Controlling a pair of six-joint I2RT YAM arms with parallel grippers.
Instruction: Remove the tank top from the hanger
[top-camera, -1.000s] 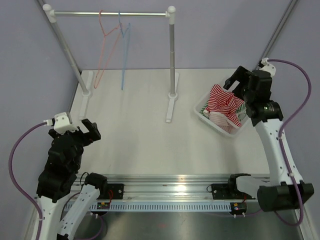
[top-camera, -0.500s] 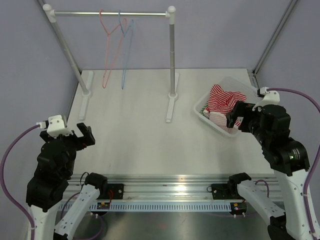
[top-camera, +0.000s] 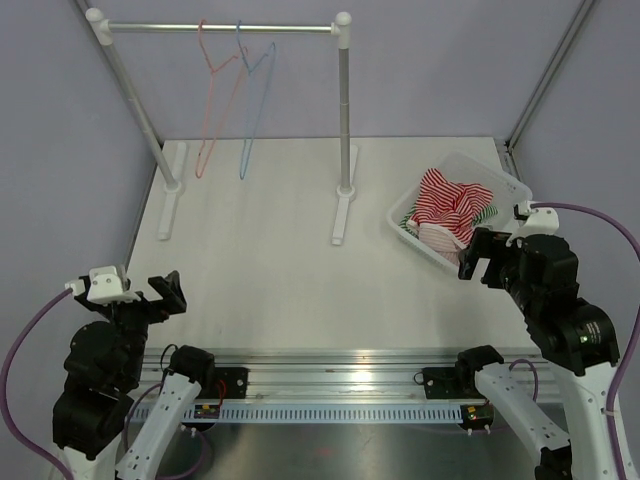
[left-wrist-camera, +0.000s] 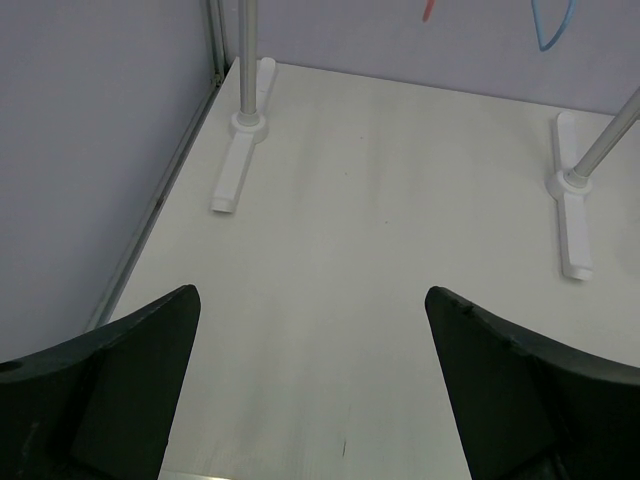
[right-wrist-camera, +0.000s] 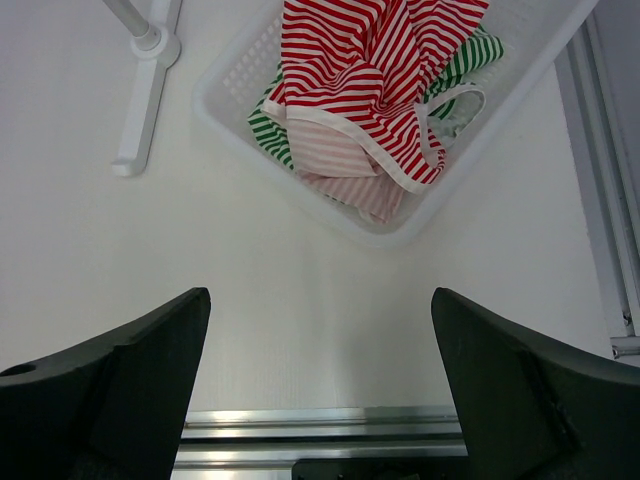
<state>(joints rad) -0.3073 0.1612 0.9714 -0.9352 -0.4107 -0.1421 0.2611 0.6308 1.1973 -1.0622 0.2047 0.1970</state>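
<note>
Right wrist view: right gripper (right-wrist-camera: 320, 298) is wide open with nothing in it, hovering over the table (right-wrist-camera: 300, 330). Tank top (right-wrist-camera: 340, 70) is at its 12 o'clock, bunched up in the basket (right-wrist-camera: 236, 62). Left gripper (left-wrist-camera: 310, 300) is wide open and empty too, hangers (top-camera: 245, 62) way up at its 12.

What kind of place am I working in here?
Probably a lab bench for garment handling: a small clothes rack with two bare hangers, a basket of striped tops, plain white table.
</note>
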